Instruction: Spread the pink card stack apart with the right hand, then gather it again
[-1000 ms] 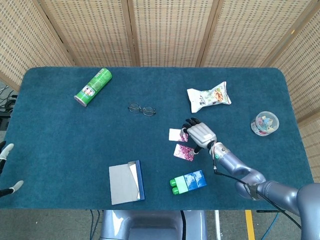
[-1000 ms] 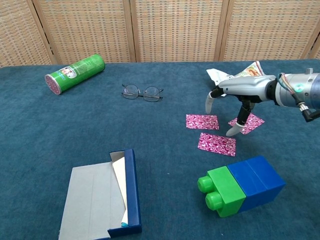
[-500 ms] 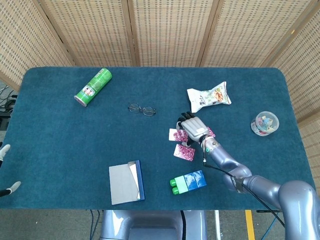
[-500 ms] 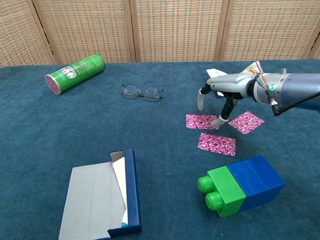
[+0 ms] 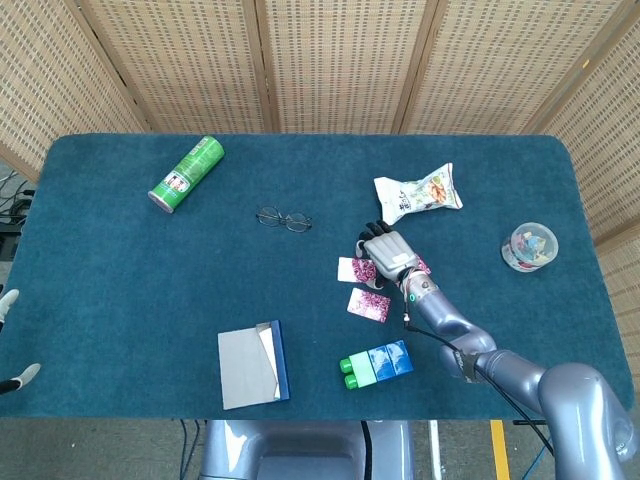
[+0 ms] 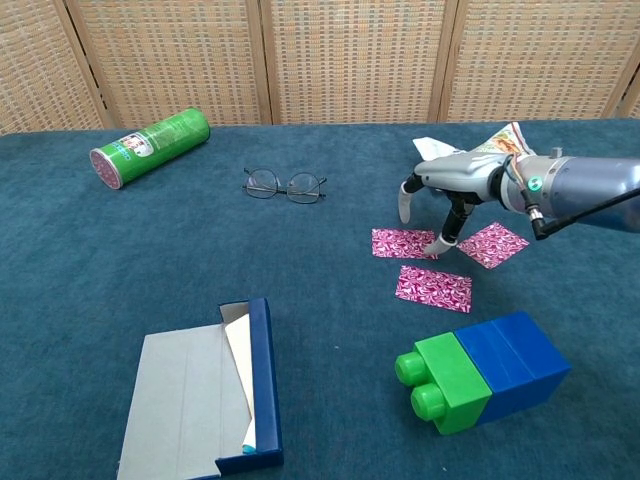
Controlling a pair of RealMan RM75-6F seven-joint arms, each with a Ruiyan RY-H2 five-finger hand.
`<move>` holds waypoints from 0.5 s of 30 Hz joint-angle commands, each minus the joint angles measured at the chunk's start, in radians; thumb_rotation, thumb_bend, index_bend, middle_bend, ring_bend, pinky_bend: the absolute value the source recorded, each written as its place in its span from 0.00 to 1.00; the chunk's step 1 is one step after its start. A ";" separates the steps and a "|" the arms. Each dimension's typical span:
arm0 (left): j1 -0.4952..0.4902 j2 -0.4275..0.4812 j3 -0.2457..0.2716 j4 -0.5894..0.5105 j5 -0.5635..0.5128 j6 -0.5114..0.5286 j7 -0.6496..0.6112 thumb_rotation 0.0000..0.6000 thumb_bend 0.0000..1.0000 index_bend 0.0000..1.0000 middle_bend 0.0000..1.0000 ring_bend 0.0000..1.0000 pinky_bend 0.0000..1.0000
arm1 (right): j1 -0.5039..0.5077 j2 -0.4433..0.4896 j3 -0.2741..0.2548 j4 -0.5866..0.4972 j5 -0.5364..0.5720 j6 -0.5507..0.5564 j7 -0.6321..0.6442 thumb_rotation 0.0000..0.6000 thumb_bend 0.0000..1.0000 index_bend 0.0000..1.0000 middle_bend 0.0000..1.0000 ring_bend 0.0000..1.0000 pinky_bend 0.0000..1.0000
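Observation:
Three pink patterned cards lie apart on the blue cloth: a left card point(image 6: 404, 243), a near card point(image 6: 433, 287) and a right card point(image 6: 493, 244). My right hand point(image 6: 455, 185) hovers over them with its fingers spread downward. The thumb point(image 6: 437, 243) touches the right edge of the left card, and a finger hangs free above the cloth. In the head view the right hand point(image 5: 388, 250) covers part of the right card, with the left card point(image 5: 349, 270) and near card point(image 5: 368, 305) beside it. Only fingertips of my left hand point(image 5: 10, 300) show at the left edge, apart and holding nothing.
A green-and-blue block point(image 6: 485, 372) sits just in front of the cards. An open grey-and-blue box point(image 6: 205, 395) lies front left. Glasses point(image 6: 285, 185) and a green can point(image 6: 150, 147) lie further back, a snack bag point(image 5: 418, 193) behind the hand, and a small tub point(image 5: 530, 246) far right.
My right hand has moved left from the right card, which now lies uncovered, to the left card's right edge. The cards have barely shifted.

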 commanded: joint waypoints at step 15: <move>-0.001 0.001 -0.003 -0.001 -0.001 -0.002 0.001 1.00 0.12 0.00 0.00 0.00 0.00 | -0.008 -0.035 -0.005 0.048 -0.021 0.003 -0.004 1.00 0.26 0.35 0.20 0.01 0.01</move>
